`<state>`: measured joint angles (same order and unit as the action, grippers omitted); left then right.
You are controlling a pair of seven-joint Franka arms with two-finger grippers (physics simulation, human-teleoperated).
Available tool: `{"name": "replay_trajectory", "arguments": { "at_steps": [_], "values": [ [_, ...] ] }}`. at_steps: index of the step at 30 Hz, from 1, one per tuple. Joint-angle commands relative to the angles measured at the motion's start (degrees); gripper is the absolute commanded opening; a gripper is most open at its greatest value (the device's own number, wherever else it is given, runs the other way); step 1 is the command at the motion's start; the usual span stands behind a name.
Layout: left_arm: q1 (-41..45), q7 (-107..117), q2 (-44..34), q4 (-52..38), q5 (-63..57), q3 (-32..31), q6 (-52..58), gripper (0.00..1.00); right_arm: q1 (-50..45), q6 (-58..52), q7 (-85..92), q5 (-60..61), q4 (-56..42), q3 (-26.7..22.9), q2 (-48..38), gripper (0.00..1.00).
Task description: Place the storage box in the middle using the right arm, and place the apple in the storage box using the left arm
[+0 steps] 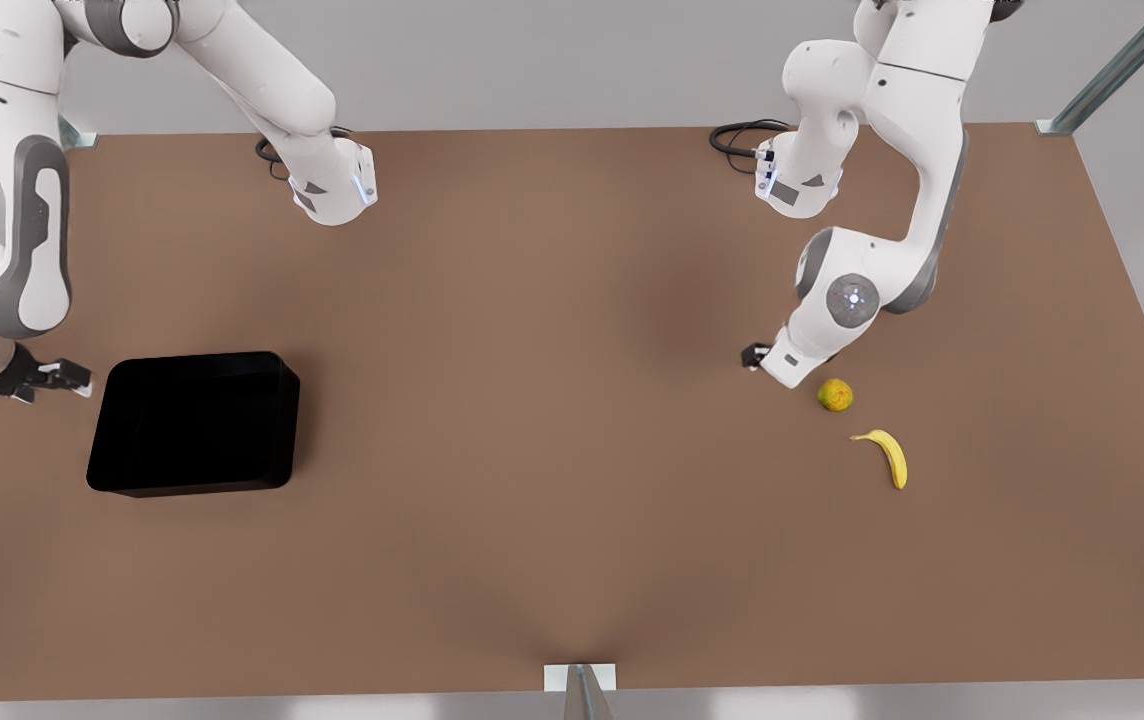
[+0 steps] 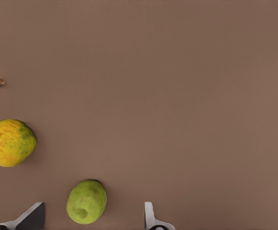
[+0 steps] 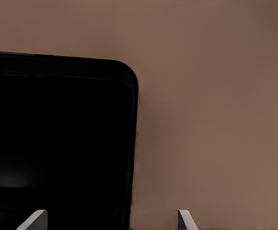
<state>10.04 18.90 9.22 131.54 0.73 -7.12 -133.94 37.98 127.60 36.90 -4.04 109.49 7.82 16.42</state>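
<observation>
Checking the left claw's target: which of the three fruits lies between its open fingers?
The apple, plain light green, sits between the left claw's fingers. The yellow-orange fruit with green blotches lies off to one side, and the banana farther still.

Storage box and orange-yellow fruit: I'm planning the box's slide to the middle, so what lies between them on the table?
Nothing: in the front view the table is bare between the storage box and the orange-yellow fruit.

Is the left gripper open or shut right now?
Open. The left gripper's fingers stand wide apart, with the apple on the table between them, not gripped.
</observation>
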Motion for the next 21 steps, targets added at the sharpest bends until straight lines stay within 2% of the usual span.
{"name": "replay_trajectory", "arguments": {
  "at_steps": [1, 3, 6, 7, 12, 15, 21],
  "values": [
    [0.16, 0.00, 0.10, 0.21, -0.38, 0.00, -0.35, 1.00, 0.25, 0.45, 1.05, 0.00, 0.20, 0.00, 0.10, 1.00],
    [0.07, 0.00, 3.62, 0.56, -1.43, 0.00, -2.46, 1.00, 2.10, 2.13, 2.65, 0.00, 0.64, 0.09, 1.77, 1.00],
    [-3.71, 0.00, 2.83, 3.90, -3.36, 0.00, -4.83, 1.00, 2.72, 5.73, 2.57, 0.00, 3.36, 1.32, 2.74, 1.00],
    [-4.24, 0.09, 2.04, 5.57, -3.36, 0.00, -6.59, 1.00, 5.70, 7.66, 2.57, 0.00, 4.77, 4.57, 3.71, 1.00],
    [-3.01, 2.90, -1.57, 9.79, -3.28, -0.18, -6.77, 1.00, 8.52, 11.62, 2.65, -1.41, 5.74, 4.57, 7.57, 1.00],
    [-3.09, 2.81, 0.89, 10.41, -3.28, -0.27, -7.30, 1.00, 9.49, 15.93, 2.57, -3.61, 5.21, 4.57, 11.44, 1.00],
    [-3.80, 2.73, 4.67, 9.79, -3.36, -1.06, -8.79, 1.00, 9.93, 18.47, 1.42, -4.66, 5.56, 4.57, 13.72, 1.00]
  ]
}}
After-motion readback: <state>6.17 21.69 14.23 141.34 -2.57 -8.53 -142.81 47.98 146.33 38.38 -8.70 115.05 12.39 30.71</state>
